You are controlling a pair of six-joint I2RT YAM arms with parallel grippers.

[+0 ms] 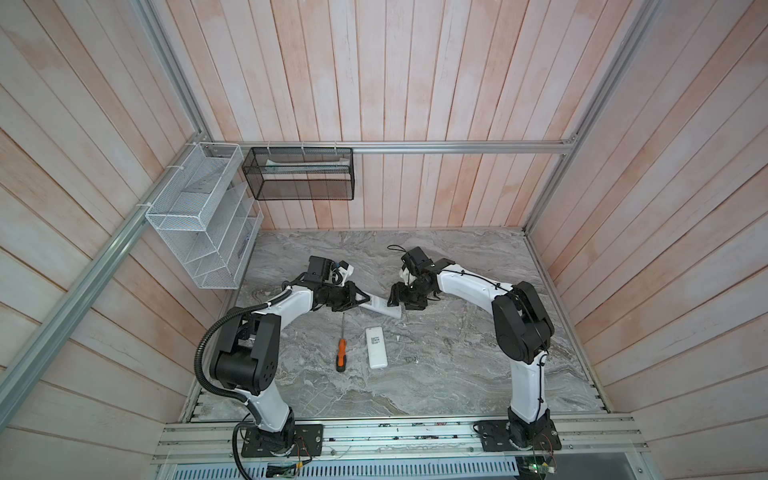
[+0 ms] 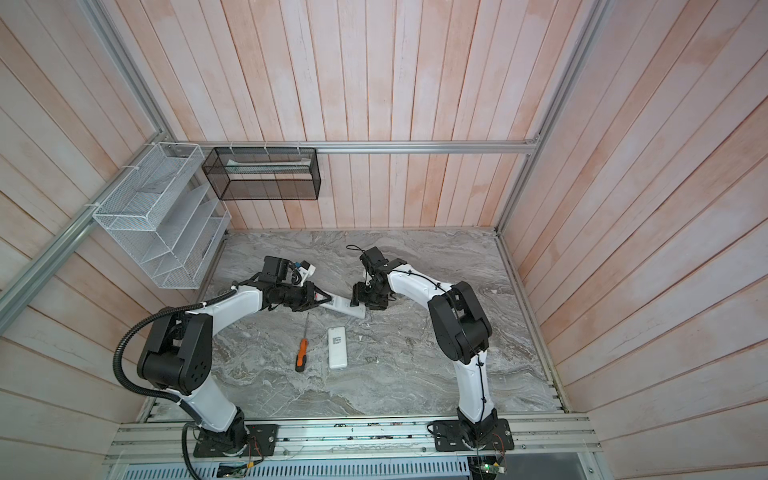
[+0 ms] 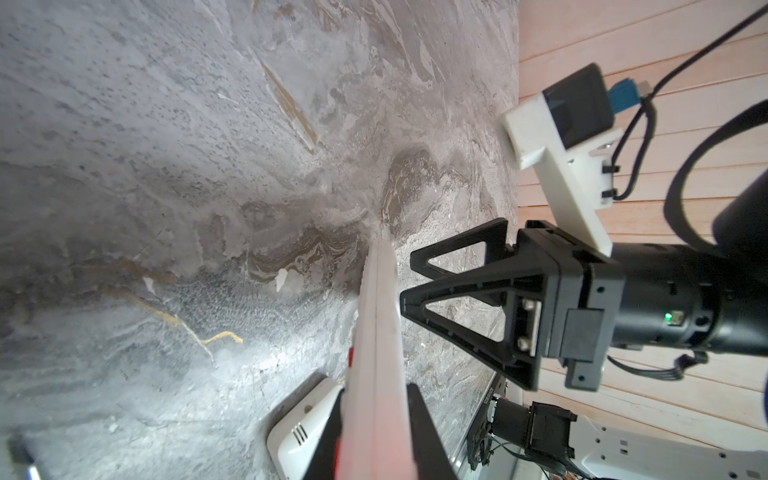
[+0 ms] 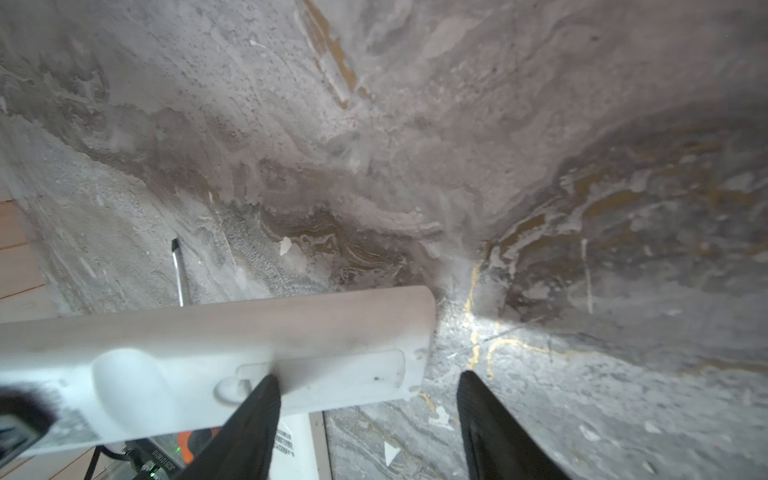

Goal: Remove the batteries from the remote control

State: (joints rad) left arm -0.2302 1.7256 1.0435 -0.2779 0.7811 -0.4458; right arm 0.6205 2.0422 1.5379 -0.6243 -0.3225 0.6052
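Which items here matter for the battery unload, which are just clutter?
In the job: white remote, clamped in the left gripper; right gripper, fingers open at its end. No batteries showing.
Lying about: second remote and screwdriver on the table, untouched; wire rack and mesh basket on the walls.

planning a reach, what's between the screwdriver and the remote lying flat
Nothing but bare tabletop between the screwdriver and the flat remote, as shown in both top views.
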